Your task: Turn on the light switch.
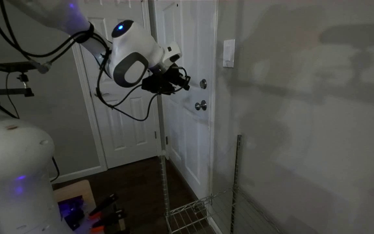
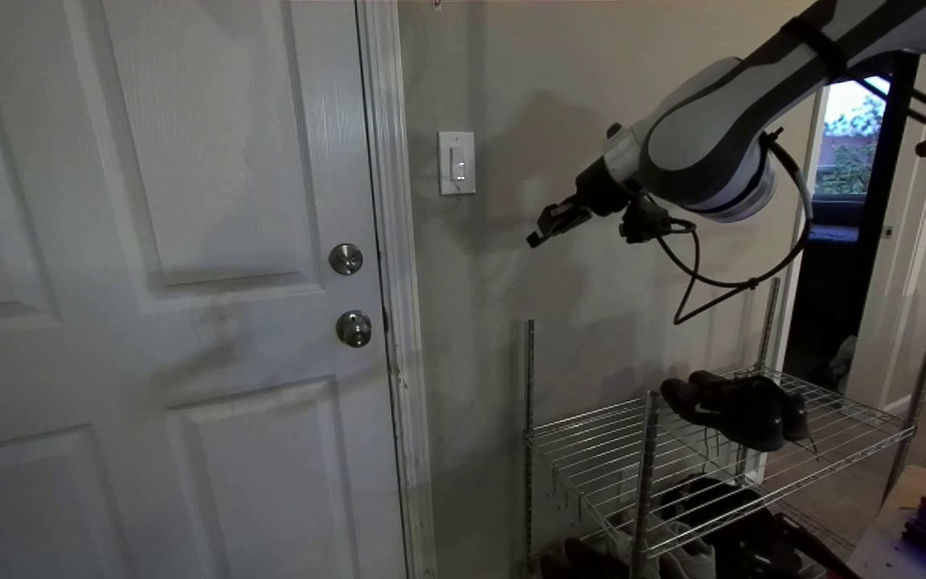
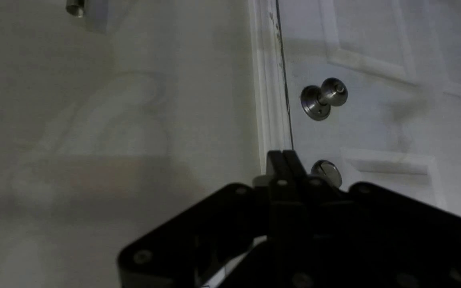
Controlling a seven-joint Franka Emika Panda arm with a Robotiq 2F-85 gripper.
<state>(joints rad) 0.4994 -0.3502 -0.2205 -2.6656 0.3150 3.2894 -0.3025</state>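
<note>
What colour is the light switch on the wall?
The light switch is white; it shows best in an exterior view.

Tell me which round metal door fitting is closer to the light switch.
The upper fitting, the flatter one; the ball-shaped knob sits below it, farther from the light switch.

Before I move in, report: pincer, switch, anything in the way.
Pincer shut, gripping nothing, not touching switch. Switch beside door, setting unclear. No obstacle seen between them; rack stands lower.
</note>
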